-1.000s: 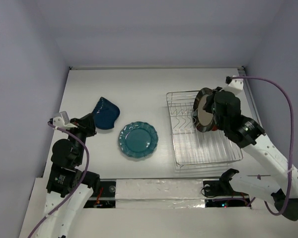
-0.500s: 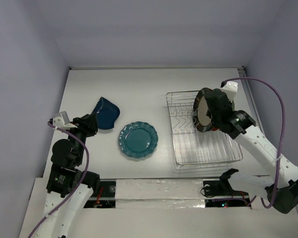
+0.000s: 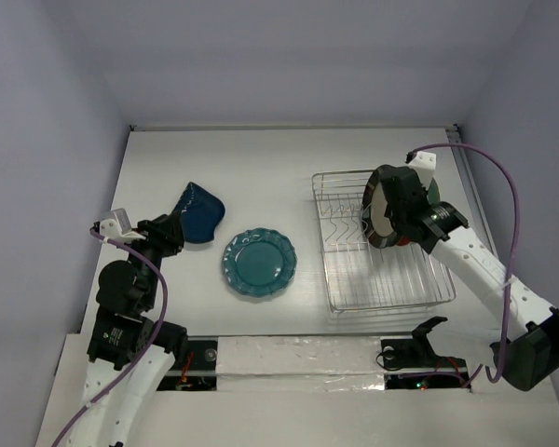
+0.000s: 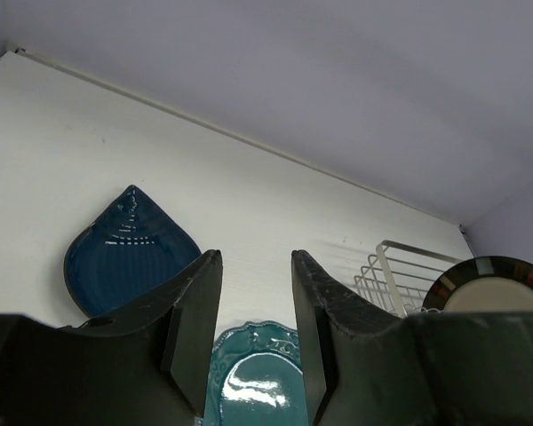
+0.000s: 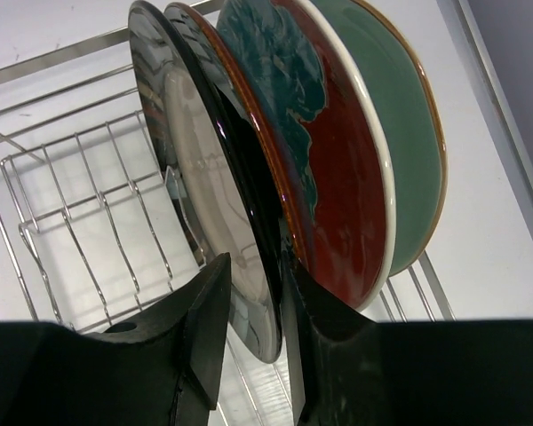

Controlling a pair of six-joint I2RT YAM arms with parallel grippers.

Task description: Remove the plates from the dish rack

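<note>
Nearest the arm bases, the left tool (image 4: 255, 257) hangs low over the worktop (image 3: 261, 158) with its fingers apart and nothing between them. Just ahead of it the glossy teal plate (image 3: 259, 263) lies flat, and a little farther out on the left lies the dark blue plate (image 3: 200, 212). Both are out of the dish rack (image 3: 391, 279), and by the look of it that arm's part is done for now.

Farther out on the right, the right tool (image 5: 256, 266) is at the plates left standing on edge at the rack's far end. Its fingers are parted and straddle the lower rim of the cream plate with the dark rim (image 5: 204, 160), one finger before its cream face and the other behind it. Cream surface shows between the front finger and the rim, so the grip does not look made. Close behind that plate stands a red-and-teal glazed plate (image 5: 329, 177), with a pale green face (image 5: 400, 133) beyond that.

The step in hand appears to be taking hold of the cream plate. The next move likely calls for closing squarely on its rim, then lifting it straight up out of the prongs, without dragging the neighbour just behind it.
</note>
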